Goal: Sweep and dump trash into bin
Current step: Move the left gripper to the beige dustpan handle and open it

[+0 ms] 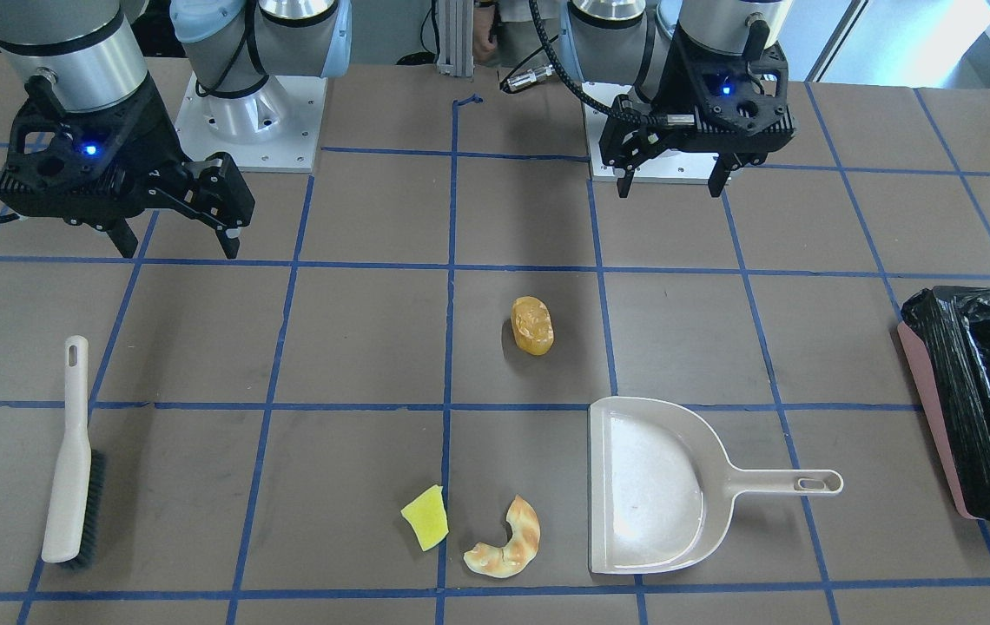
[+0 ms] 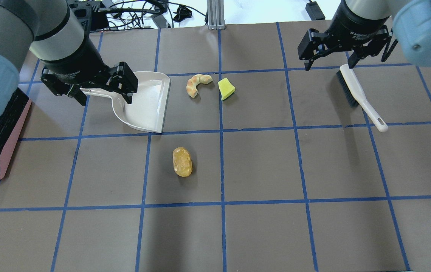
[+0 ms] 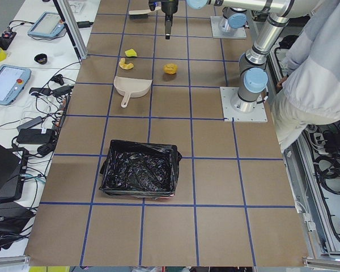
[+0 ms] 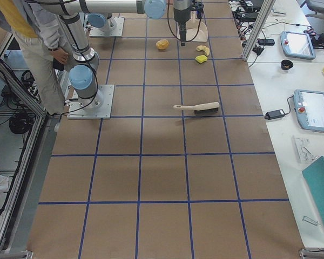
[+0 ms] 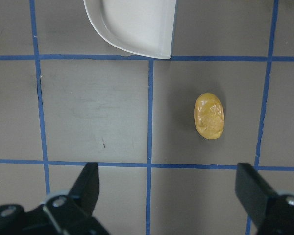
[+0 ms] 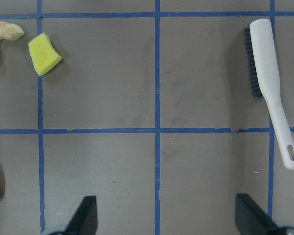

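Observation:
Three pieces of trash lie on the brown table: an orange-yellow lump (image 1: pixel 532 325) (image 5: pixel 209 116), a yellow-green sponge wedge (image 1: pixel 425 517) (image 6: pixel 44 54) and a tan croissant piece (image 1: pixel 508 540) (image 2: pixel 196 84). The pink bin (image 1: pixel 929 408) (image 3: pixel 139 148) with its black bag stands at the table's end on my left side. My left gripper (image 1: pixel 669 193) (image 2: pixel 104 99) hangs open and empty, high above the table near the dustpan (image 1: pixel 651 486). My right gripper (image 1: pixel 178 252) (image 2: pixel 329 67) is open and empty too, high above the brush (image 1: pixel 69 460) (image 6: pixel 269 73).
The beige dustpan lies flat, its mouth toward the croissant and sponge and its handle toward the bin. The brush lies on its side, apart from the trash. A person (image 3: pixel 317 73) stands behind the robot bases. Blue tape lines grid the table.

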Tool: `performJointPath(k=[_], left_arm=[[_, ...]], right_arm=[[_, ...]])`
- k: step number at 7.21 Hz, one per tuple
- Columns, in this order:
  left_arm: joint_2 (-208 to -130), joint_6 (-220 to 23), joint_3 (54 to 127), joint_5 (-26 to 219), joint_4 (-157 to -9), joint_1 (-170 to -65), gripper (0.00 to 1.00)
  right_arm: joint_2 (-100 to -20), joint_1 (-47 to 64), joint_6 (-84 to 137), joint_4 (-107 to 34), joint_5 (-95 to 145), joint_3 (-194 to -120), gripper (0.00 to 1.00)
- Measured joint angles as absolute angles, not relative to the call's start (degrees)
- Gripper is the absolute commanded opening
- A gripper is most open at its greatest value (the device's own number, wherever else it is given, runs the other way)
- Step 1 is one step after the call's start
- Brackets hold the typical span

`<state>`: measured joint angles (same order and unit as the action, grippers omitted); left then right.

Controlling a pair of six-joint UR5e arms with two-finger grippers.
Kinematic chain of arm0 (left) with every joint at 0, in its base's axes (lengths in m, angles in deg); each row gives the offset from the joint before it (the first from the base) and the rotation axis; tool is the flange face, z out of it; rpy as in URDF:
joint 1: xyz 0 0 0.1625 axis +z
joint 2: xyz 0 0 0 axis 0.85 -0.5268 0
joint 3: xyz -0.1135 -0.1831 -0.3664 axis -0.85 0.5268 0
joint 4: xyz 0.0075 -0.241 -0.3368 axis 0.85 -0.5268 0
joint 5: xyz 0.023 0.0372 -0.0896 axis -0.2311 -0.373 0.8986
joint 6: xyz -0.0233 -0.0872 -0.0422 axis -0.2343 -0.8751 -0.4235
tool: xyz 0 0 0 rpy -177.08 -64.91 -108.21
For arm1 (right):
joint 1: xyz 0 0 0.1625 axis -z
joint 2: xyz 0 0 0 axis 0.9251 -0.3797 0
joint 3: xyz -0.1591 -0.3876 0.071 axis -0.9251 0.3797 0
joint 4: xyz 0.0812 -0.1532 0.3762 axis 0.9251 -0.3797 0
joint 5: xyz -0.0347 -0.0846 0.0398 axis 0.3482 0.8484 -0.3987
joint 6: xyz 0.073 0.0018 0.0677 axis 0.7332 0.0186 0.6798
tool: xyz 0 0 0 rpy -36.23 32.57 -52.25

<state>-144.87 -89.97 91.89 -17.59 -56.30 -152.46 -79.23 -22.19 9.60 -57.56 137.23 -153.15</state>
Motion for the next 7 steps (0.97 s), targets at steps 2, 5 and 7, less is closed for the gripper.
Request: performJointPath(k=[2,5,7], left_arm=[[-145.2,-91.3,92.1,-17.7,-55.9,-152.3,1.0],[-147.0,-101.4,92.0,-17.7,-55.7,-148.6,1.0],[-148.2,-106.5,91.5,-17.7,-54.2,-145.8,1.0]], right_arm=[[-79.3,-22.2,9.1,-57.5,137.4,-153.1,1.0],[-78.9,-22.2,9.0,-58.1,137.6,-153.3,1.0],[-78.9,-22.1,8.9,-58.2,137.8,-153.3,1.0]])
